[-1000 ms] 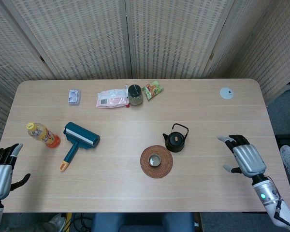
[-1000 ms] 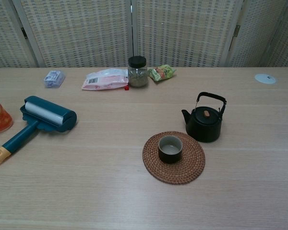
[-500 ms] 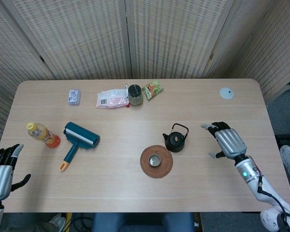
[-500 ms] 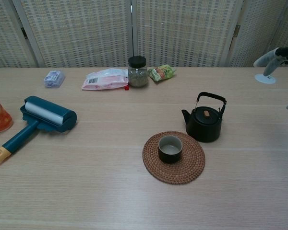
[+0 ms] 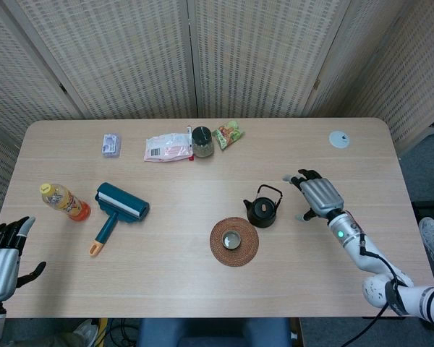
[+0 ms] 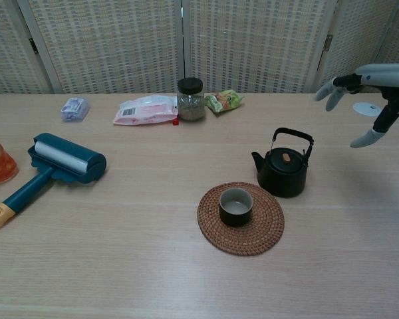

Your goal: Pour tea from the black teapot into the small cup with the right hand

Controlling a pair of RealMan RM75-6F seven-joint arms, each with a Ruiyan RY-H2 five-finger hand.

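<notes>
The black teapot [image 5: 262,207] [image 6: 284,167] stands upright on the table with its handle raised and its spout pointing left. Just left and in front of it, the small cup [image 5: 232,239] [image 6: 235,206] sits on a round woven coaster [image 5: 249,251] [image 6: 265,234]. My right hand [image 5: 315,195] [image 6: 372,93] hovers to the right of the teapot, fingers spread, holding nothing and apart from the pot. My left hand [image 5: 3,257] rests open at the table's front left edge, seen only in the head view.
A teal lint roller [image 5: 116,209] [image 6: 53,165] lies and an orange drink bottle [image 5: 63,201] stands at the left. A pink packet [image 5: 168,148], dark-lidded jar [image 5: 202,141], green snack bag [image 5: 228,134] and small blue pack [image 5: 111,144] line the back. A white disc [image 5: 338,139] sits at the back right.
My right hand has moved left and farther over the table toward the teapot, coming into the chest view. The teapot, cup and left hand have not moved.
</notes>
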